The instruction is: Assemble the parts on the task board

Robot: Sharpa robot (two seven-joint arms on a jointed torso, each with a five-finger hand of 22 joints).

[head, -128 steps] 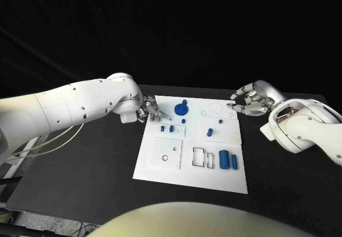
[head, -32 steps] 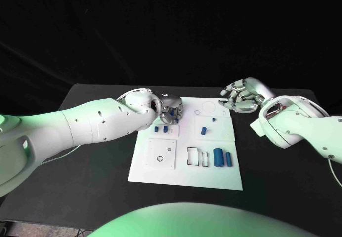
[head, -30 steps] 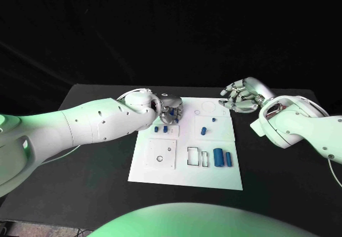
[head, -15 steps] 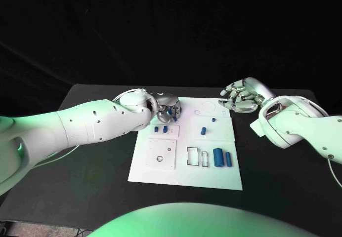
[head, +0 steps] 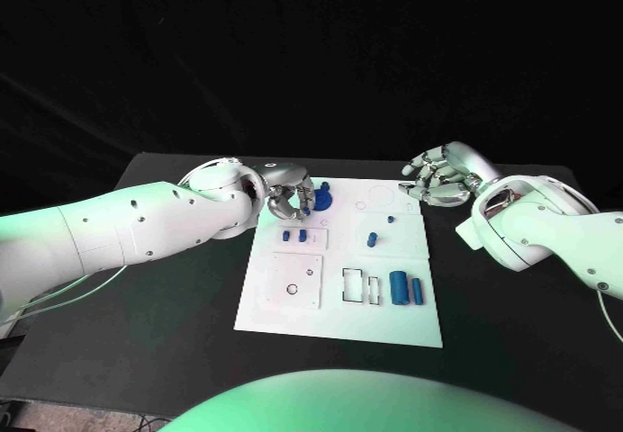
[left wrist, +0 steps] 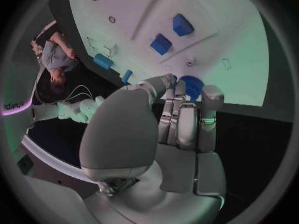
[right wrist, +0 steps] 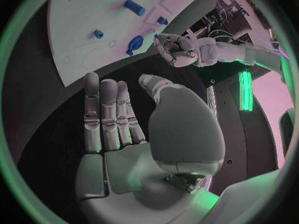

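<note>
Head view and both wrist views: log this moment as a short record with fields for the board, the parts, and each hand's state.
board: white task board lying flat on the black table
round part: blue disc at the board's far left corner
other parts: two small blue blocks; two blue cylinders near the right edge
left hand: left hand beside the blue disc, fingertips around a small blue peg; grip cannot be confirmed
right hand: right hand off the board's far right corner, fingers apart, holding nothing

A black table [head: 156, 297] stands before a dark backdrop [head: 311, 72].
</note>
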